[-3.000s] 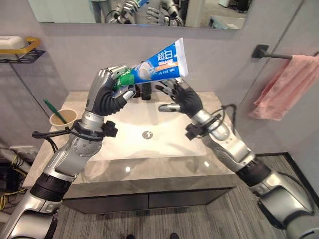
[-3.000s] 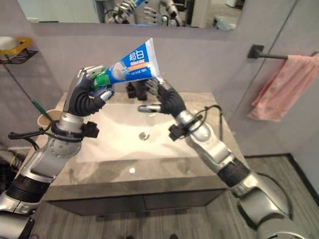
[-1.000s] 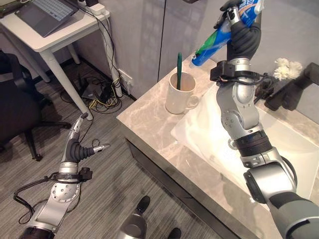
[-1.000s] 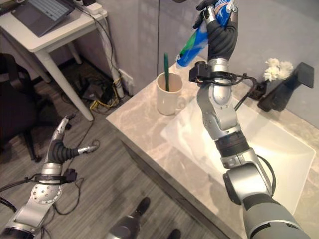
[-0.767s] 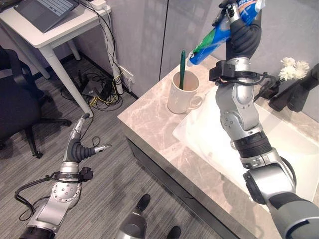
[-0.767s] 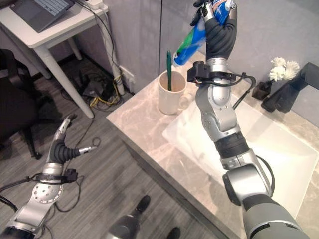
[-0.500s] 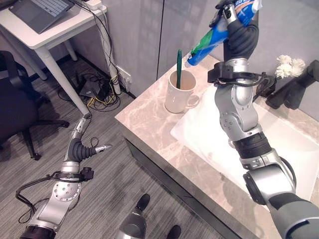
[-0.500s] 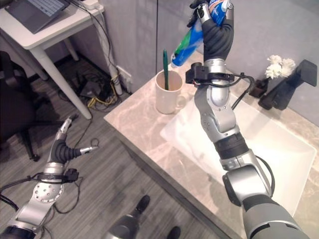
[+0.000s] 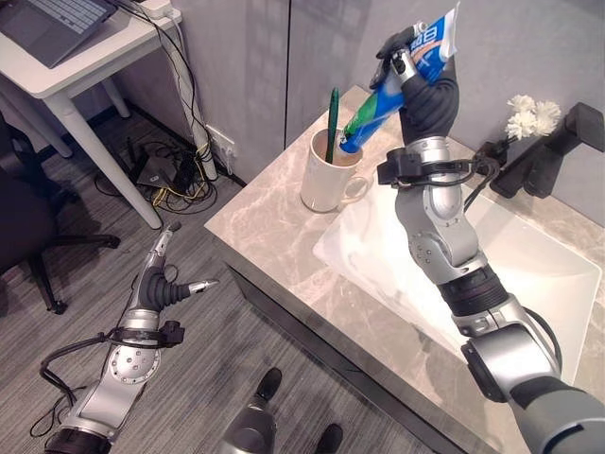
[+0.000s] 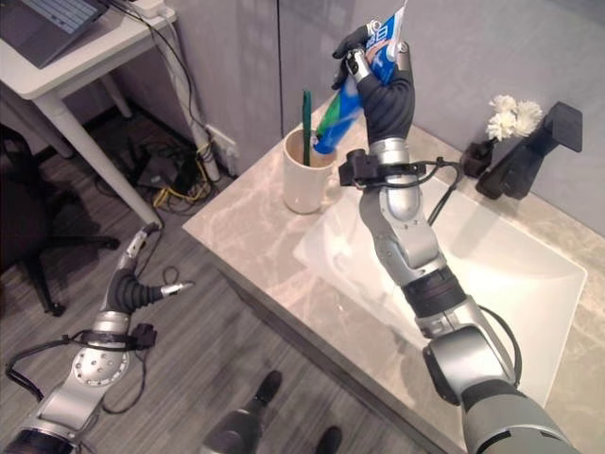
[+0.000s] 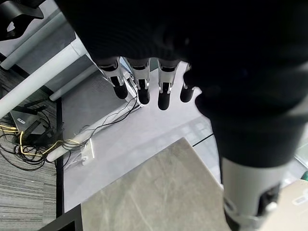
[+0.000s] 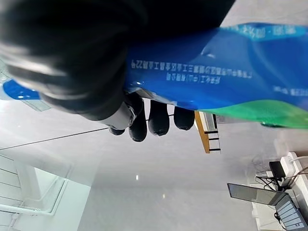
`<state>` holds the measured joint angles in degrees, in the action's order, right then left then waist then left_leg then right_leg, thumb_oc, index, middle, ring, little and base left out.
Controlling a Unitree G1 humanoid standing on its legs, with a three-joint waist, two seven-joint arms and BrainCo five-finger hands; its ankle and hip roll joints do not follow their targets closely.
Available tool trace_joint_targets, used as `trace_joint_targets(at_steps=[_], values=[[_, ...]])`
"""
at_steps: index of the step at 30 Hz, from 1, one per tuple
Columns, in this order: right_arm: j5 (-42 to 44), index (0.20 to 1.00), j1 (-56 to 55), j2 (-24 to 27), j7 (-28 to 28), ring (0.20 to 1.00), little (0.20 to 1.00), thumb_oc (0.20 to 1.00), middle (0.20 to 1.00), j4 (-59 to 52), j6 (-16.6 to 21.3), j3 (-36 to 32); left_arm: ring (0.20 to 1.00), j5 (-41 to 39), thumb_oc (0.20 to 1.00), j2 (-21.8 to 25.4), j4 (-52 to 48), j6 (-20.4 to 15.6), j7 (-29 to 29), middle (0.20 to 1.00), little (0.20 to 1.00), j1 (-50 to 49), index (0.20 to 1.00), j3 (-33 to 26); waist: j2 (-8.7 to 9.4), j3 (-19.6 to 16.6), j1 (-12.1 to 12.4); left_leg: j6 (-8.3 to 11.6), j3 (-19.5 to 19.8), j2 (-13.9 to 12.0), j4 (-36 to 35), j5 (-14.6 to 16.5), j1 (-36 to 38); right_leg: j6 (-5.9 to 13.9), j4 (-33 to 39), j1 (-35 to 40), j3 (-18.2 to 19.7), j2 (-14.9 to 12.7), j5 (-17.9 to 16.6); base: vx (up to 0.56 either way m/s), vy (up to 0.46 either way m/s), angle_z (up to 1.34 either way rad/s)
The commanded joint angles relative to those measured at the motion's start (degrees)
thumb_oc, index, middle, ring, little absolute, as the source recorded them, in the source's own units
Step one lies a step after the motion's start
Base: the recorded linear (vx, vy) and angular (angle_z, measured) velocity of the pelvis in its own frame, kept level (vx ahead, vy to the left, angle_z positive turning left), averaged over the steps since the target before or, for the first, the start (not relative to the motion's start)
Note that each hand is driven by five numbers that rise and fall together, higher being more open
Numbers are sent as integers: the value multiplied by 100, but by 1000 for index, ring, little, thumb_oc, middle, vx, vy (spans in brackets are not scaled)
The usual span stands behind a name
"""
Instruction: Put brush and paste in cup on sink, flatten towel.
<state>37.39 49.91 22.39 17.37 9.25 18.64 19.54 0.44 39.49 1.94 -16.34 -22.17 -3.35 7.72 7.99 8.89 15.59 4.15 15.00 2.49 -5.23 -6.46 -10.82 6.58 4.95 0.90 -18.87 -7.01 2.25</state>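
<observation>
Off the counter's left edge, at about counter height over the grey floor (image 9: 57,312), the left hand (image 9: 163,284) was seen with its fingers straight and spread, nothing held in it; in the left wrist view its fingers (image 11: 139,86) were shown straight in a row. At the upper left a white desk (image 9: 66,80) with a laptop (image 9: 52,17) was seen, and a tangle of cables (image 9: 165,170) lay on the floor by the wall. At the far left corner of the marble counter (image 9: 284,255) a cream cup (image 9: 326,180) stood, just beside the white sink (image 9: 529,274); a green toothbrush (image 9: 332,112) was stood upright in the cup. Above the cup the right hand (image 9: 425,90) was raised, its fingers and thumb curled round a blue and green toothpaste tube (image 9: 397,80); the tube was tilted, its green capped end pointed down toward the cup's mouth, whether inside the rim could not be told; in the right wrist view the tube (image 12: 216,91) was shown across the curled fingers (image 12: 159,118). Past the sink's far edge a black tap (image 9: 558,151) was set, and white flowers (image 9: 525,112) stood beside it.
</observation>
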Motion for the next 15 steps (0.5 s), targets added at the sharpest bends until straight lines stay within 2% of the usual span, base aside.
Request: trace_joint_targets(at_steps=[1, 9, 15], values=[[-44, 200, 175, 189, -75, 200, 200, 200, 200, -379, 215, 45, 1000, 49, 1000, 22, 51, -179, -70, 1000, 1000, 45, 1000, -8, 102, -231, -17, -211, -298, -8, 23, 262, 134, 441, -263, 67, 74, -535, -640, 0, 0, 0], [-185, 200, 288, 154, -81, 200, 200, 200, 200, -290, 149, 224, 1000, 33, 1000, 56, 94, -171, -37, 1000, 1000, 80, 1000, 95, 176, -147, 3, -209, -268, 1, 23, 237, 56, 465, -229, 17, 31, -522, -699, 0, 0, 0], [-309, 200, 372, 132, -80, 200, 200, 200, 200, -339, 100, 343, 1000, 75, 1000, 144, 84, -138, 20, 1000, 1000, 106, 1000, 164, 305, -80, 74, -208, -261, 1, 23, 231, -42, 483, -177, -61, 53, -497, -783, 0, 0, 0]])
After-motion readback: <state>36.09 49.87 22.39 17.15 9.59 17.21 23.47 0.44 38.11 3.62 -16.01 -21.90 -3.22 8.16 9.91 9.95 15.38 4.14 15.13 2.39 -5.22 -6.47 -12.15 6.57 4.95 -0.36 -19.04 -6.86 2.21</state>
